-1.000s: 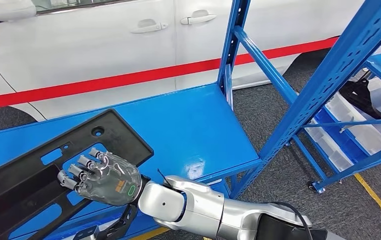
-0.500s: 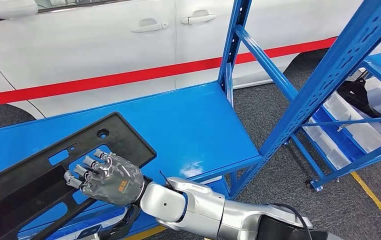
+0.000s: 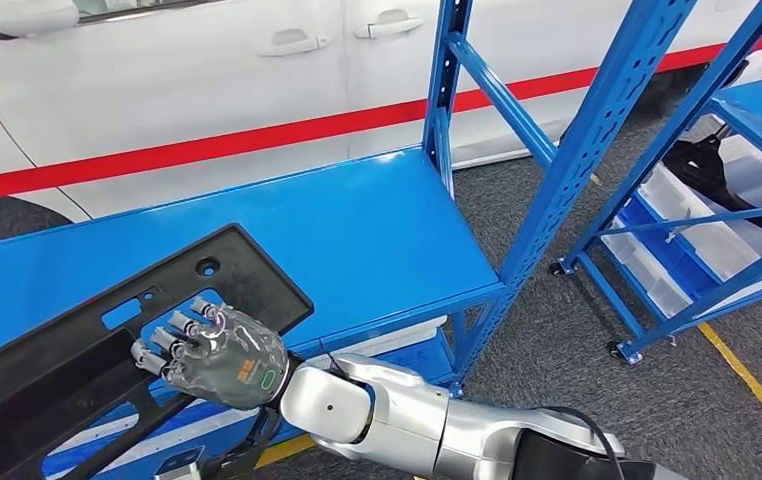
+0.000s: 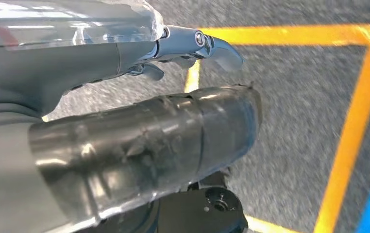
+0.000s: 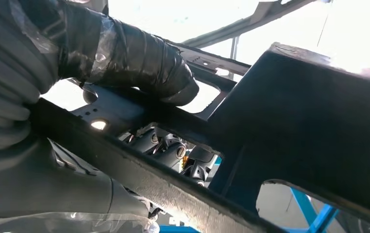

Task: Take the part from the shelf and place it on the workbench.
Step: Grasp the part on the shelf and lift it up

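The part (image 3: 247,275) is a long flat black plastic panel with cut-outs. It slants over the near left of the blue shelf top (image 3: 357,230). My right hand (image 3: 219,355) grips it from the near edge, with fingers laid on its upper face. In the right wrist view the thumb (image 5: 139,63) wraps a bar of the part (image 5: 309,126) from below. My left hand (image 4: 125,121) hangs above grey floor, fingers stretched out and holding nothing.
A white car with a red stripe (image 3: 207,80) stands just behind the shelf. Blue rack uprights (image 3: 597,130) rise at its right end. A second rack holds white bins (image 3: 697,250) and a black part (image 3: 702,165). Yellow floor lines (image 3: 747,375) run at right.
The whole picture has shifted left and slightly up, so the camera has moved. My right hand keeps its hold, and the part sits a little further off the shelf.
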### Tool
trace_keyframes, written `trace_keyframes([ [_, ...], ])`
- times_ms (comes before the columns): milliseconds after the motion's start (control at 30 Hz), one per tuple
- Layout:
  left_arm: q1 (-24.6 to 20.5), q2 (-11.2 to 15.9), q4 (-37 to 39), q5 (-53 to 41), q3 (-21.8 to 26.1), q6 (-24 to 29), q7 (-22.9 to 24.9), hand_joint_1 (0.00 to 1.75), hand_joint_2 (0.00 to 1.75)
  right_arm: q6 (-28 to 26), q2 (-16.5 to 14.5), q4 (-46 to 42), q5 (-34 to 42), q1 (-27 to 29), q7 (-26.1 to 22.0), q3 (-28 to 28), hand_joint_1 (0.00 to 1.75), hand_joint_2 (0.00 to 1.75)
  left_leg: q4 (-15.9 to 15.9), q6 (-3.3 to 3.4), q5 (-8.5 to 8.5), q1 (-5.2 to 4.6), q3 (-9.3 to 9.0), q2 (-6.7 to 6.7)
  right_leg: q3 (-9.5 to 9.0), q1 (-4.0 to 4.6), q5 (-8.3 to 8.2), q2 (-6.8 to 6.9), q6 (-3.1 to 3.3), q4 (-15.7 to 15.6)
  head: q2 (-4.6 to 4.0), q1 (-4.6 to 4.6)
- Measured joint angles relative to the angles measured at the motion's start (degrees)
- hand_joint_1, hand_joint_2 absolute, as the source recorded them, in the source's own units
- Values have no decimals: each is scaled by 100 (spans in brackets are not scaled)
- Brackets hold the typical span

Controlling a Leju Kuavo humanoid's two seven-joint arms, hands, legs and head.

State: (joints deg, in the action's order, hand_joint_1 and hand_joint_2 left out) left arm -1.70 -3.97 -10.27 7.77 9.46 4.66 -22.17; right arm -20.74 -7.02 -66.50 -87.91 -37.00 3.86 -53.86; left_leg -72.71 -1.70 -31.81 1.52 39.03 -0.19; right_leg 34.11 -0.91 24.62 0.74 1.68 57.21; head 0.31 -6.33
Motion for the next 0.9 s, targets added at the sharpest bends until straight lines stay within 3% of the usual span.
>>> trace_keyframes([
  [67,-4,10,0,-11,0,31,21,0,0,-4,-1,13,0,-4,12,-2,175,175,539,-123,252,83,-432,3,191,-73,-53,7,-80,131,0,2],
  [100,-11,4,0,-23,0,40,25,0,0,-5,-2,12,0,-10,26,-3,175,175,887,-167,258,98,-665,-6,277,-81,-72,6,-122,203,0,2],
  [133,-16,2,0,-36,1,49,26,0,0,-7,-4,11,0,-14,41,-4,175,175,1131,-163,238,108,-818,-19,335,-76,-92,3,-165,262,1,-1],
  [200,-20,-5,0,-64,2,63,28,0,0,-9,-4,10,0,-23,67,-10,175,175,1279,-59,153,99,-889,-45,390,-33,-153,-18,-237,319,0,-5],
  [267,-20,-1,0,-75,2,79,30,0,0,-9,3,15,0,-22,77,-17,175,175,1241,76,204,99,-812,-32,413,-44,-197,-40,-286,331,-1,-8],
  [300,-25,-1,0,-75,2,86,31,0,0,-9,8,20,0,-19,79,-22,175,175,1231,142,251,86,-764,-20,455,-61,-107,-43,-299,393,-1,-9],
  [367,-35,3,0,-76,3,97,34,0,0,-9,19,26,0,-18,84,-28,175,175,1235,263,375,47,-623,2,620,-71,377,-45,-300,833,-2,-10],
  [433,-36,5,0,-82,5,108,40,0,0,-9,26,27,0,-14,86,-31,175,175,1233,331,505,-15,-460,9,805,-38,902,-45,-266,1562,-2,-10],
  [467,-34,5,0,-87,6,112,44,0,0,-9,30,28,0,-9,85,-32,175,175,1232,354,567,-54,-377,12,832,-8,999,-47,-233,1836,-2,-10],
  [500,-33,5,0,-93,7,115,46,0,0,-10,33,31,0,-5,85,-32,175,175,1231,373,627,-96,-296,13,787,30,978,-48,-182,1964,-2,-9],
  [567,-35,4,0,-104,9,121,50,0,0,-12,37,32,0,-7,86,-33,175,175,1232,411,756,-198,-137,3,375,152,714,-59,28,1603,-2,-8],
  [633,-39,-20,-1,-112,12,128,51,0,0,-15,32,24,0,-18,86,-34,175,175,1242,429,881,-261,-35,-5,-261,315,662,-54,319,752,1,-5],
  [667,-38,-30,-1,-114,14,130,52,0,0,-16,29,19,0,-24,86,-34,175,175,1263,421,941,-264,-24,-3,-472,374,683,-39,393,433,1,-3],
  [700,-35,-37,-2,-115,15,132,54,0,0,-17,27,15,0,-32,87,-34,175,175,1296,402,1004,-257,-25,4,-591,414,708,-24,430,224,1,-7],
  [767,-28,-19,-2,-117,18,134,58,0,0,-21,26,13,0,-44,90,-34,175,175,1374,363,1120,-250,-23,9,-601,404,552,1,399,58,0,-15],
  [800,-27,-8,-2,-117,19,134,59,0,0,-21,26,15,-1,-46,91,-35,175,175,1363,337,1077,-253,8,2,-578,381,457,10,390,-24,0,-17],
  [833,-27,1,-2,-117,19,134,60,0,0,-22,22,18,-1,-49,91,-36,175,175,1266,305,916,-254,57,-7,-528,345,352,22,376,-96,0,-16],
  [900,-26,11,-2,-117,20,134,61,0,0,-22,12,24,-1,-47,91,-37,175,175,767,214,338,-215,185,-17,-365,290,162,34,322,-156,0,-14],
])
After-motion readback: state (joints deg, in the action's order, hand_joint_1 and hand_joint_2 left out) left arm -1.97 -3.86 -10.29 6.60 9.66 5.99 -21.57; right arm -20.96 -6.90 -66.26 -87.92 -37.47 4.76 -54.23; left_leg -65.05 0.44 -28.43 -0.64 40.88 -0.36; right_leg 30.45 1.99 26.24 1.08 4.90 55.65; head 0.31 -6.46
